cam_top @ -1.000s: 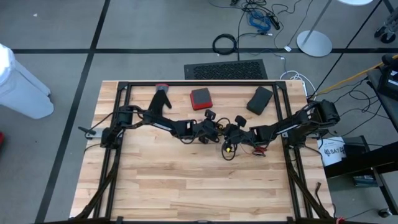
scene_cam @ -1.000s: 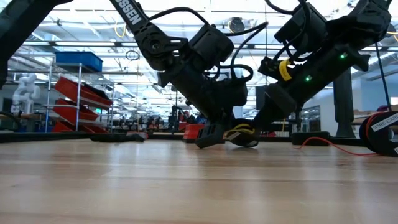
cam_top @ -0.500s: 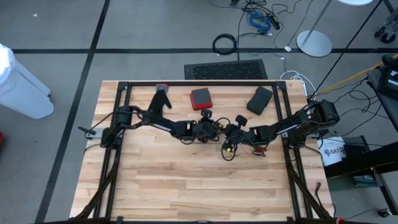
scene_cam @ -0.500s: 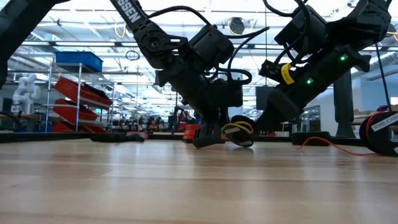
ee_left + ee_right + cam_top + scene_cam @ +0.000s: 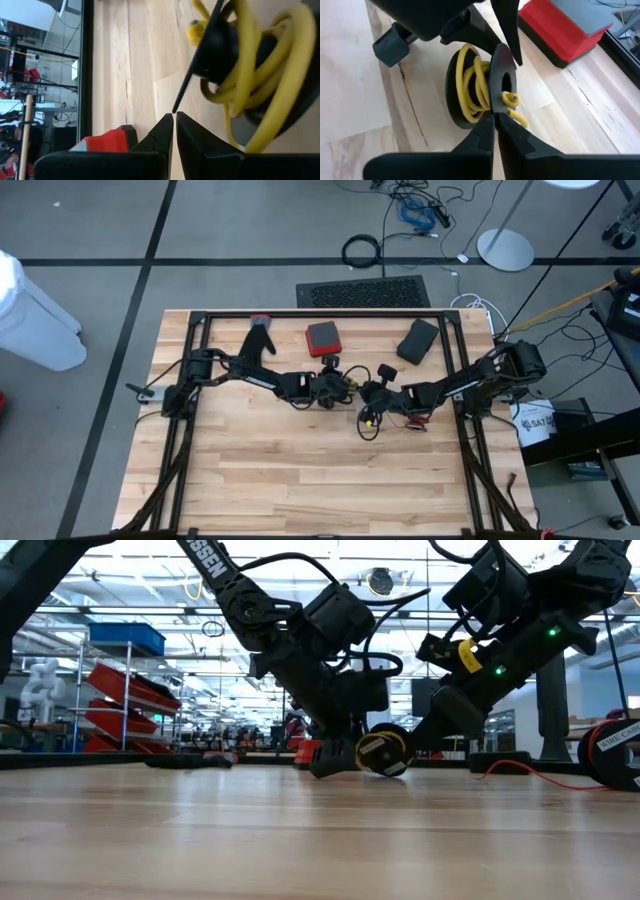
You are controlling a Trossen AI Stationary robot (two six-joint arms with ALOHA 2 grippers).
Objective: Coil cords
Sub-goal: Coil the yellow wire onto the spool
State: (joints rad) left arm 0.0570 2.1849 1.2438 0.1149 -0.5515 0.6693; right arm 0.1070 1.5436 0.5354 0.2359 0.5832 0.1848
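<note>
Mid-wind here: the yellow cord (image 5: 472, 82) sits looped on a small black spool (image 5: 372, 752) at the middle of the table (image 5: 300, 480). Left gripper (image 5: 174, 131) is clenched on the spool's thin rim; right gripper (image 5: 494, 131) is clenched at the spool's rim. The next move probably needs the loose yellow end tucked in so the loops don't spring off.
</note>
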